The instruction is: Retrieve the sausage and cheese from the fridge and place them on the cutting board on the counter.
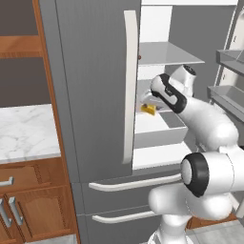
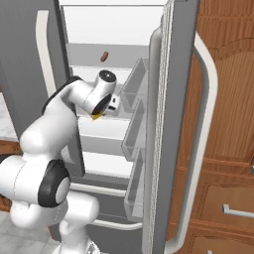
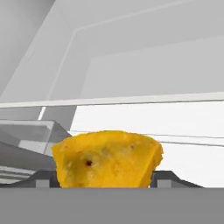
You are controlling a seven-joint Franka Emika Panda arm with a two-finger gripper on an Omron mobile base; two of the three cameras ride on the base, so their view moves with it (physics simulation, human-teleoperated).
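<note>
Right now the gripper [image 3: 105, 186] reaches into the open fridge [image 1: 95, 71], fingers closed on the cheese, holding it clear of the shelf; seemingly the carrying step, bringing it out of the fridge.

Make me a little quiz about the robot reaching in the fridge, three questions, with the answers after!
1. True or false: the fridge has one door swung open.
2. What yellow thing sits between the gripper fingers? A) banana B) cheese C) lemon
3. Fill in: the sausage lies on a shelf ______ the cheese.

Key:
1. True; the right door stands open.
2. B. The fingers flank the wedge, one on each side; they have it gripped.
3. Above.
</note>
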